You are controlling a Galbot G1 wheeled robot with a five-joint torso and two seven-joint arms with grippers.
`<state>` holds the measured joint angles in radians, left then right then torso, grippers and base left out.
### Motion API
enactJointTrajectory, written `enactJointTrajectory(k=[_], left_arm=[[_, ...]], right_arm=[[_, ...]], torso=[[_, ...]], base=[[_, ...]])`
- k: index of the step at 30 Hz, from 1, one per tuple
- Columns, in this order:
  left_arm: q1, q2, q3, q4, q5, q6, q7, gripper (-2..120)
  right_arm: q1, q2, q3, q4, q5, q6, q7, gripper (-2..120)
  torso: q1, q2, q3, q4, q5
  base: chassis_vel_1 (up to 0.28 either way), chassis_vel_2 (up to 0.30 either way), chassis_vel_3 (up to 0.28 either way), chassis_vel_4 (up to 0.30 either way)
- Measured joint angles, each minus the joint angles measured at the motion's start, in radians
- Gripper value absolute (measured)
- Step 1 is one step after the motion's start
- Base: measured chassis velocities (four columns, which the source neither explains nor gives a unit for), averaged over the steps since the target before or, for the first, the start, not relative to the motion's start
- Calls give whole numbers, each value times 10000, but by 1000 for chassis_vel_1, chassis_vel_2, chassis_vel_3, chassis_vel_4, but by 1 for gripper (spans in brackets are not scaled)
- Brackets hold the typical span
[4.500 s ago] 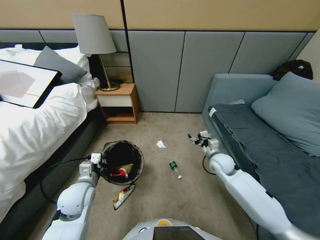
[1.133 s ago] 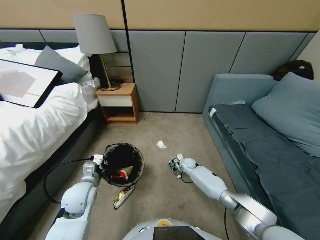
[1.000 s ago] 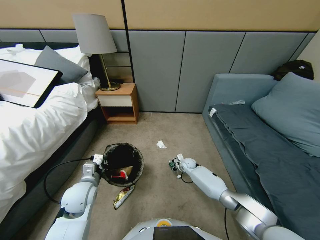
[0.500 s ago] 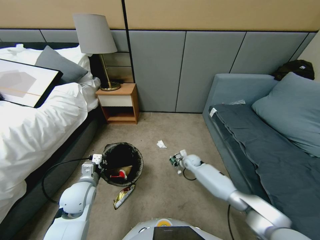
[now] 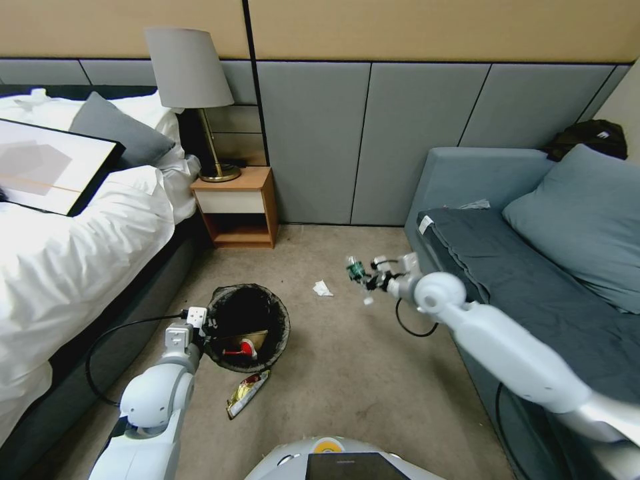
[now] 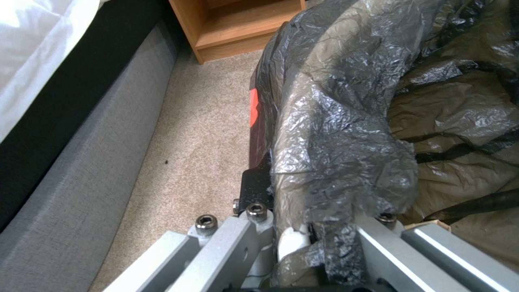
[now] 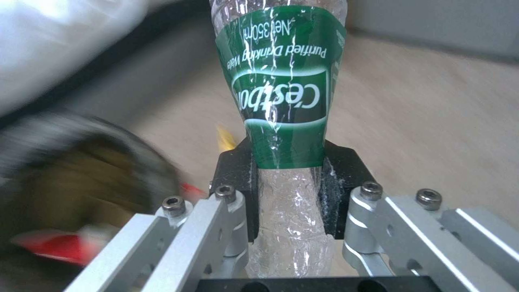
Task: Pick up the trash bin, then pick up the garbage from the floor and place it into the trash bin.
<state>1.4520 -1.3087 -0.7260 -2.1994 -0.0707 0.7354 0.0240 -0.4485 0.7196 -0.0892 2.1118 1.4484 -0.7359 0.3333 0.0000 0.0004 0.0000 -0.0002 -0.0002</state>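
Note:
The trash bin point(image 5: 263, 308), round and lined with a crinkled black bag, is held just above the carpet beside the bed. My left gripper point(image 5: 202, 322) is shut on its near-left rim; the left wrist view shows the fingers clamped over the bag-covered rim point(image 6: 335, 134). Inside the bin lie a red-and-white wrapper point(image 5: 237, 350) and a brown paper bag point(image 5: 252, 338). My right gripper point(image 5: 372, 278) is raised above the floor, right of the bin, shut on a crushed clear bottle point(image 5: 356, 271) with a green label point(image 7: 281, 93). A white tissue point(image 5: 323, 288) and a gold foil wrapper point(image 5: 247, 393) lie on the carpet.
A bed point(image 5: 73, 267) runs along the left, with a wooden nightstand point(image 5: 237, 207) and a lamp point(image 5: 190, 80) behind the bin. A grey sofa point(image 5: 533, 267) runs along the right, close behind my right arm. Bare carpet lies between them.
My right gripper has lifted the bottle off the carpet and carried it up and back, toward the sofa's corner. The left arm and the bin have stayed put.

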Motion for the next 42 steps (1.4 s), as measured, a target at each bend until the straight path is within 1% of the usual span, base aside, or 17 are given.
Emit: enactJointTrajectory(k=[2, 5, 6, 7, 8, 9, 11, 13, 14, 15, 17, 18, 24, 26, 29, 33, 42], left_arm=[[-1, -7, 1, 8, 5, 0, 2, 0], [6, -39, 0, 63, 20, 0, 6, 0], [6, -39, 0, 63, 20, 0, 6, 0], [6, -43, -2, 80, 20, 0, 7, 0], [2, -53, -5, 102, 22, 0, 8, 0], [2, -53, -5, 102, 22, 0, 8, 0], [-10, -70, -3, 129, 24, 0, 8, 0], [-19, -85, -1, 143, 27, 0, 9, 0], [-39, -125, 0, 173, 35, 0, 9, 0], [-39, -125, 0, 173, 35, 0, 9, 0], [-58, -182, 0, 196, 51, 0, 9, 0], [-58, -182, 0, 196, 51, 0, 9, 0], [-19, -244, -34, 122, 79, 0, 9, 0], [-19, -243, -43, 120, 80, 0, 9, 0], [-51, -216, -106, 157, 81, 0, 6, 0], [-66, -219, -118, 184, 81, 0, 3, 0], [-93, -235, -163, 265, 75, 0, -2, 0]], right_arm=[[226, 77, -89, 92, 253, 0, 117, 19], [1766, 653, -754, 446, 1626, 0, 628, 19], [1766, 653, -754, 446, 1626, 0, 628, 19], [2125, 815, -970, 460, 1836, 1, 684, 19], [2867, 1177, -1498, 448, 2335, 1, 815, 19], [2867, 1177, -1498, 448, 2335, 1, 815, 19], [3694, 1665, -2229, 321, 2963, 3, 1140, 19], [3924, 1827, -2471, 272, 3108, 3, 1248, 19], [4325, 2220, -2968, 205, 3443, 3, 1533, 19], [4325, 2220, -2968, 205, 3443, 3, 1533, 19], [4647, 2841, -3615, 195, 3769, 5, 1953, 19], [4647, 2841, -3615, 195, 3769, 5, 1953, 19], [4576, 4020, -4612, 238, 3888, 5, 2436, 19], [4541, 4115, -4677, 218, 3885, 5, 2468, 19], [4176, 4610, -5158, 13, 3711, 5, 2632, 19], [3955, 4672, -5333, -134, 3561, 5, 2664, 19], [3161, 4379, -5778, -676, 2859, 5, 2632, 19]], torso=[[0, 0, 0, -1, 3], [0, 0, 0, 4, -2], [0, 0, 0, 4, -2], [0, 0, 0, 2, -2], [0, 0, 0, 3, -1], [0, 0, 0, 3, -1], [0, 0, 0, 1, -1], [0, 0, 0, 2, 0], [0, 0, 1, 0, -2], [0, 0, 1, 0, -2], [0, 0, 1, 0, -3], [0, 0, 1, 0, -3], [0, 0, 1, 2, 0], [0, 0, 0, 1, -1], [0, 0, 0, 1, -1], [0, 0, 1, 1, -1], [0, 0, 0, 0, 1]], base=[[0, 0, 0, 0], [0, 0, 0, 0], [0, 0, 0, 0], [0, 0, 0, 0], [0, 0, 0, 0], [0, 0, 0, 0], [0, 0, 0, 0], [0, 0, 0, 0], [0, 0, 0, 0], [0, 0, 0, 0], [0, 0, 0, 0], [0, 0, 0, 0], [0, 0, 0, 0], [0, 0, 0, 0], [0, 0, 0, 0], [0, 0, 0, 0], [0, 0, 0, 0]])
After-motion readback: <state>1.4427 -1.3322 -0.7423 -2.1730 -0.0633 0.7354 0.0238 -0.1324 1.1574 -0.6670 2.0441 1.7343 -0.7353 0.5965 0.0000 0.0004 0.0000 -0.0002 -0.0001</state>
